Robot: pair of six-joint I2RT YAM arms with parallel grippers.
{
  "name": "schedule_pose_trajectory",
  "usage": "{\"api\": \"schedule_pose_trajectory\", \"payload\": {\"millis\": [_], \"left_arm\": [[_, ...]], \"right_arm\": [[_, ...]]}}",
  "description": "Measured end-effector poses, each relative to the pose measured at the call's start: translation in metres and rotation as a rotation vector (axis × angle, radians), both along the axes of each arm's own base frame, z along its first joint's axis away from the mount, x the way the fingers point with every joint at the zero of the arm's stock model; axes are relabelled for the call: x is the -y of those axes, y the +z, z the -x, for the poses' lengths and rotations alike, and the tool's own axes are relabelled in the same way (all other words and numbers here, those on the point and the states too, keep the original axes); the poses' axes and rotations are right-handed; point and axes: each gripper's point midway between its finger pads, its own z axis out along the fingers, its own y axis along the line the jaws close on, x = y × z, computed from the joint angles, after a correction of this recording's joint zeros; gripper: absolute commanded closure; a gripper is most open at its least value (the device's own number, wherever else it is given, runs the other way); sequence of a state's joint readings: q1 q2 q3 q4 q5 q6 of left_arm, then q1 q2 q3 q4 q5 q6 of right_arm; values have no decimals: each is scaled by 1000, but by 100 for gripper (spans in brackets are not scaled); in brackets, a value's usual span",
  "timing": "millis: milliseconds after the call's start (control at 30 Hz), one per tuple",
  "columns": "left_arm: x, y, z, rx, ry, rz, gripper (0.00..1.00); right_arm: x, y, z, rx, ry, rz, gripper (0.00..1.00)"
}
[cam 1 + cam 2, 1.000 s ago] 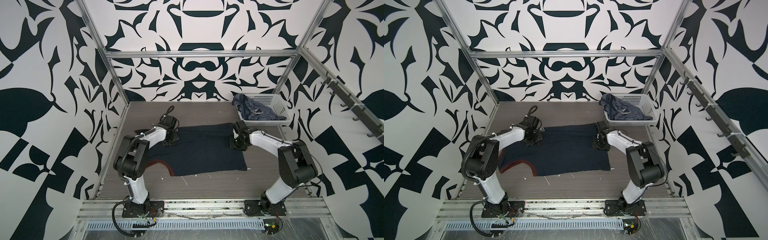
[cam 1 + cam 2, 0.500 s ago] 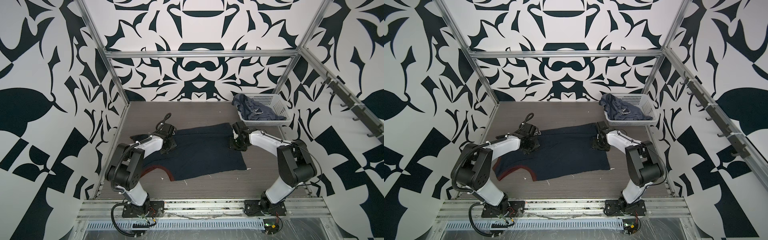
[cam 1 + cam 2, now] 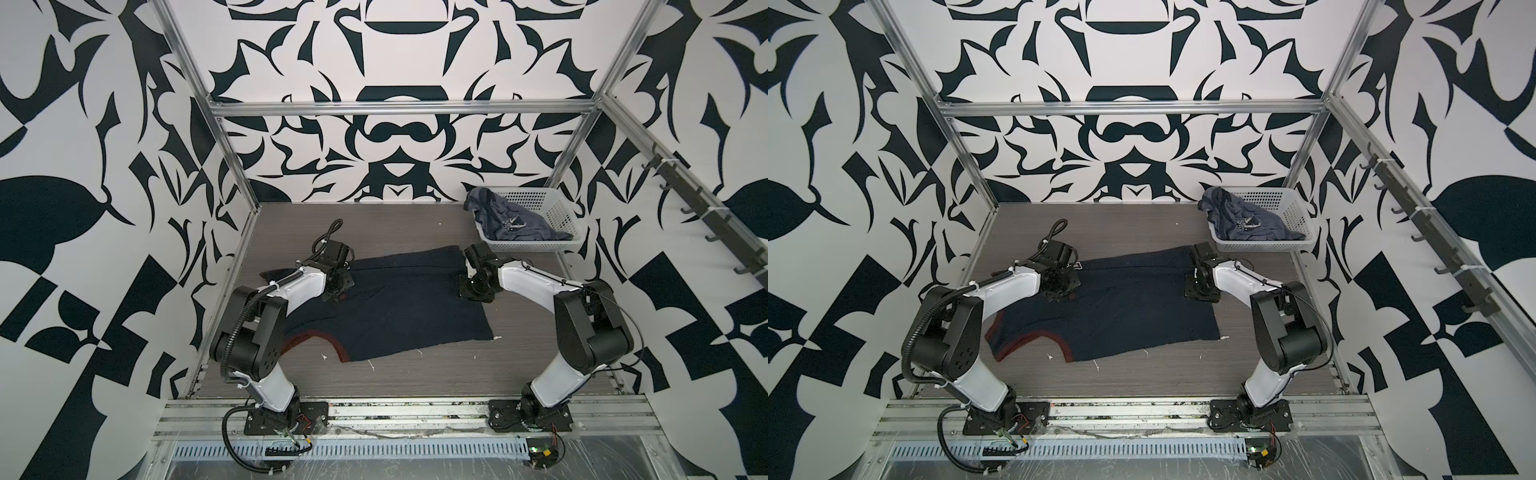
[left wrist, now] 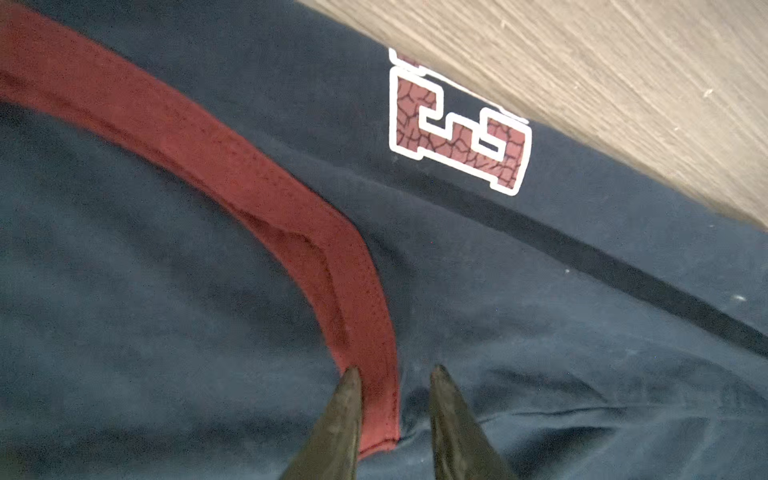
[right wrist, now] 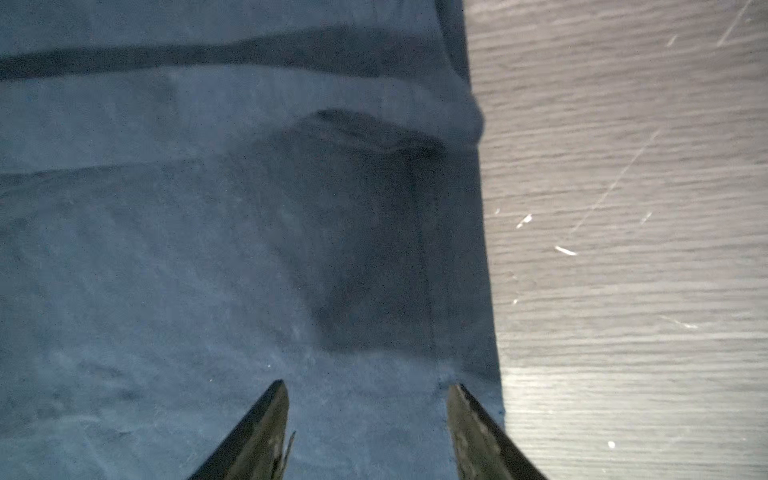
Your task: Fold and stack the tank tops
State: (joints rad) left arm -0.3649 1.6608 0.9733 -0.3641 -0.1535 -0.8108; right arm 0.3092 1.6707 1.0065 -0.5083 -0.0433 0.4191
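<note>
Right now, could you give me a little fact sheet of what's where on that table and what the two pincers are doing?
navy tank top: lying spread on the table
slate-blue tank top: crumpled in the white basket, far right corner
left pincer: open a little, tips either side of the red trim, gripping nothing
right pincer: open wide over the straight edge of the navy tank top, gripping nothing
stack: not started

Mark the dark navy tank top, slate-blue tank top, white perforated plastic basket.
navy tank top (image 3: pixel 415 307): top view, middle.
slate-blue tank top (image 3: pixel 515 226): top view, middle.
white basket (image 3: pixel 532 246): top view, front wall.
</note>
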Motion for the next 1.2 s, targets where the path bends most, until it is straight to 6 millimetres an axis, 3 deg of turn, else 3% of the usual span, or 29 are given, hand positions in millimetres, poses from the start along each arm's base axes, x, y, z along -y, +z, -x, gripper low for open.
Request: {"api": "schedule_pose_trajectory", "payload": {"millis": [167,567,800,900,1000,1200], "left_arm": [[0,-3,1,-10,0,-3,68],[0,-13,3,-37,-2,-7,94],[-2,5,19,28,16,-26,98],[-4,6,34,40,27,-19,96],[-6,-5,44,19,40,-19,90],[-9,-22,49,-29,59,-34,61]], "right_arm": [[0,0,0,0,0,0,35],[0,0,0,0,0,0,35],[0,0,0,0,0,0,35],[0,0,0,0,0,0,35],[0,0,0,0,0,0,35],[0,0,1,-4,0,1,35]]}}
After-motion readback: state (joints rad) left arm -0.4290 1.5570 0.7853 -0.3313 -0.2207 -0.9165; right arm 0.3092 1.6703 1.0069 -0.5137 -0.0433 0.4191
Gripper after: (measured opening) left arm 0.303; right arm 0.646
